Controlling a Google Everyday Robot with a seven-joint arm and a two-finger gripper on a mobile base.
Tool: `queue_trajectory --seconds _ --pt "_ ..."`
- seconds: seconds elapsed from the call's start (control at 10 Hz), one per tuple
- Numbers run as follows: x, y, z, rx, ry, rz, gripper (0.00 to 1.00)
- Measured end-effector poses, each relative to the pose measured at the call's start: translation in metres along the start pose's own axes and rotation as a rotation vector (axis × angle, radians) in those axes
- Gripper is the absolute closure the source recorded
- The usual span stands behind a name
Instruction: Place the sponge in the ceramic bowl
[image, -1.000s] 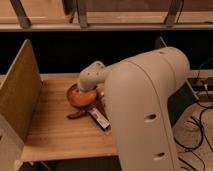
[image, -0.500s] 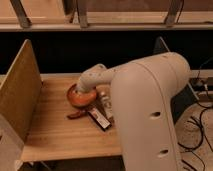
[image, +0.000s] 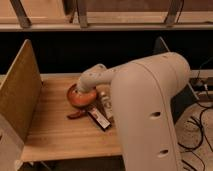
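Note:
The ceramic bowl (image: 76, 98), round and glossy orange-brown, sits on the wooden table (image: 55, 132) left of centre. My gripper (image: 88, 89) hangs directly over the bowl's right half, at the end of the pale arm that reaches in from the right. The gripper's body covers much of the bowl's inside. The sponge is hidden.
A small dark reddish-brown curved piece (image: 76, 115) lies just in front of the bowl. A flat dark bar-shaped packet (image: 100, 119) lies to its right. A tall wooden panel (image: 20, 92) walls the table's left side. The arm's bulky link (image: 147, 110) blocks the table's right part.
The arm's large link has shifted slightly to the right. The gripper has stayed over the bowl.

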Motion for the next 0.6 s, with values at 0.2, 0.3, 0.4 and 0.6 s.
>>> queue_trajectory --seconds 0.2,0.3,0.4,0.6 --pt "0.0001 0.0000 -0.0001 0.000 0.000 0.000 0.20" --pt "0.0001 0.0000 0.0000 0.000 0.000 0.000 0.20" --pt "0.0001 0.0000 0.0000 0.000 0.000 0.000 0.20" --pt "0.0001 0.0001 0.0000 0.000 0.000 0.000 0.20"
